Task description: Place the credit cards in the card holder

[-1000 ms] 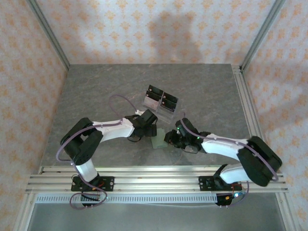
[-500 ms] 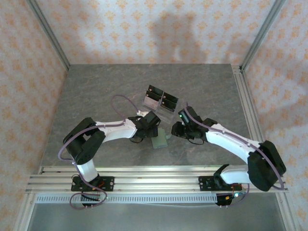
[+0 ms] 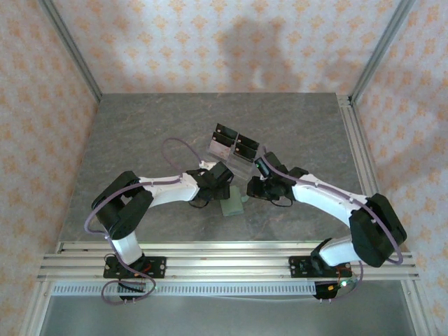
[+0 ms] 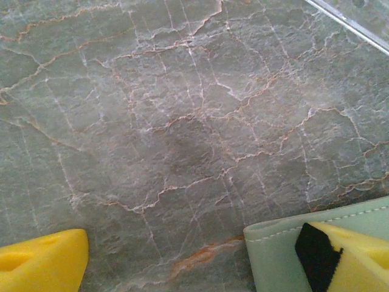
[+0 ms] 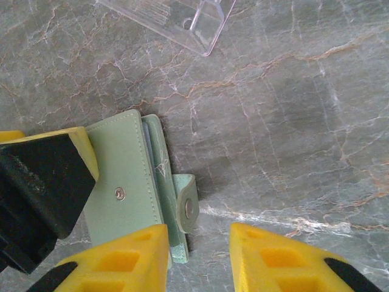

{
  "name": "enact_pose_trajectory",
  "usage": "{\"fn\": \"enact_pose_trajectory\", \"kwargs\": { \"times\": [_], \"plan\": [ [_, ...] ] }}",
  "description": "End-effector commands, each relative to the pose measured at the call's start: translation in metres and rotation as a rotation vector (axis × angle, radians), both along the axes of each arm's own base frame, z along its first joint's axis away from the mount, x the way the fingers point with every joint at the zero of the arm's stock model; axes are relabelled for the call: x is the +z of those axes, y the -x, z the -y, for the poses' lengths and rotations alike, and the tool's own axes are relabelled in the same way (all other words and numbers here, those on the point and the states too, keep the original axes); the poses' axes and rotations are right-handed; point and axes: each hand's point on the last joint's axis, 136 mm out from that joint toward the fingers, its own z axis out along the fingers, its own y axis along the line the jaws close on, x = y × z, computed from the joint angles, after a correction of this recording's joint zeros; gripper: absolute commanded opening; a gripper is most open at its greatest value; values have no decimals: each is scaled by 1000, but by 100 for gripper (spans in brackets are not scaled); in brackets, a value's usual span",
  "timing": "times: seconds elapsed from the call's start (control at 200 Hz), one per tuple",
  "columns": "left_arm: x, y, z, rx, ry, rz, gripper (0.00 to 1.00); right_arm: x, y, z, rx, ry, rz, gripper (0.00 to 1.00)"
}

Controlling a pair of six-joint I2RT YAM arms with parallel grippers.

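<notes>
Inside patterned walls [image 3: 210, 42], card holder [image 3: 232, 205] on marble table [image 3: 140, 133].

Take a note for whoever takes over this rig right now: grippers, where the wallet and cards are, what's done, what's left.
Left gripper: wide open, one finger on the edge of the sage-green leather-like card holder.
Right gripper: partly open, empty, by the holder's unsnapped tab.
Holder lies flat on the grey marbled table, near the clear plastic stand.
Done: tab open. Whether credit cards are inside, can't tell.
Left: load the cards.
</notes>
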Motion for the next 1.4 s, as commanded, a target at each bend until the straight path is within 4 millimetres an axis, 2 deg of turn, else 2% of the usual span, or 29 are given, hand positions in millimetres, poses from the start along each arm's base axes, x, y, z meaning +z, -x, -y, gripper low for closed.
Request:
{"fn": "enact_pose_trajectory", "kwargs": {
  "times": [0.0, 0.16, 0.425, 0.896, 1.076, 1.231, 1.396],
  "plan": [
    [-21, 22, 2, -38, -6, -79, 91, 2, -6, -11, 32, -11, 11, 31],
    [-22, 22, 3, -39, -3, -80, 91, -1, -12, -16, 38, -4, 10, 27],
    [-22, 22, 3, -38, -1, -80, 91, -7, -14, -18, 50, 12, -3, 13],
    [-23, 22, 3, -39, 0, -81, 91, -18, -9, -15, 55, 28, -32, 11],
    [-23, 22, 3, -39, 0, -81, 91, -21, -8, -17, 61, 23, -41, 1],
    [-23, 22, 4, -40, 5, -79, 91, -10, -8, -25, 69, -31, -34, 0],
    [-23, 23, 3, -42, 7, -82, 91, 10, -10, -45, 77, -152, -27, 0]
  ]
}}
